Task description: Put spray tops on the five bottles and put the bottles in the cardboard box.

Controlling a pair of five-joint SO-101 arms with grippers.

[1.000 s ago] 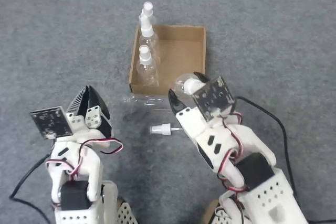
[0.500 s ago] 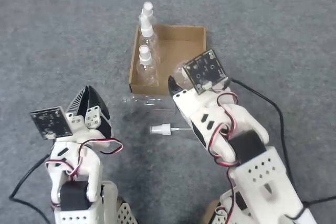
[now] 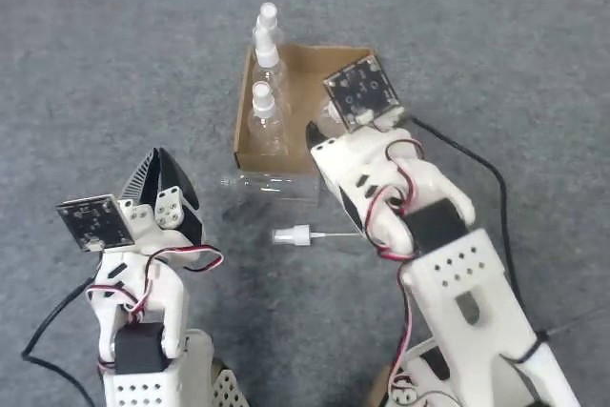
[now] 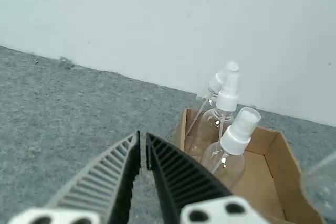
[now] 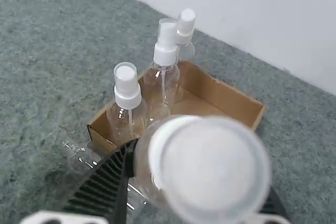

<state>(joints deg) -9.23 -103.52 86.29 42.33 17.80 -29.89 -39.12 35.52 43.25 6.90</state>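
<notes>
carrying a capped bottle (image 5: 205, 166) pinched between its jaws, the right gripper (image 3: 329, 135) hangs over the near wall of the cardboard box (image 3: 334, 78), the white cap turned back toward the wrist. i judge this to be the pose for lowering the bottle onto the bare box floor just ahead of the fingertips. that arm is stretched forward with the wrist bent down over the box edge. to the gripper's left, inside the box, a nearer finished bottle (image 3: 266, 119) and a farther finished bottle (image 3: 271, 54) stand tight along one wall, likely to leave room for the rest. a third finished bottle (image 3: 267, 16) stands beyond them at the far corner; whether inside or just behind the box i cannot tell. behind the fingertips, on the table (image 3: 114, 73), an uncapped bottle (image 3: 272, 183) lies on its side just outside the box wall, with a loose spray top (image 3: 294, 234) near it, apparently the last pair to join. the left gripper (image 3: 164, 178) sits well back from the box, raised, its fingers pressed almost together on nothing.
</notes>
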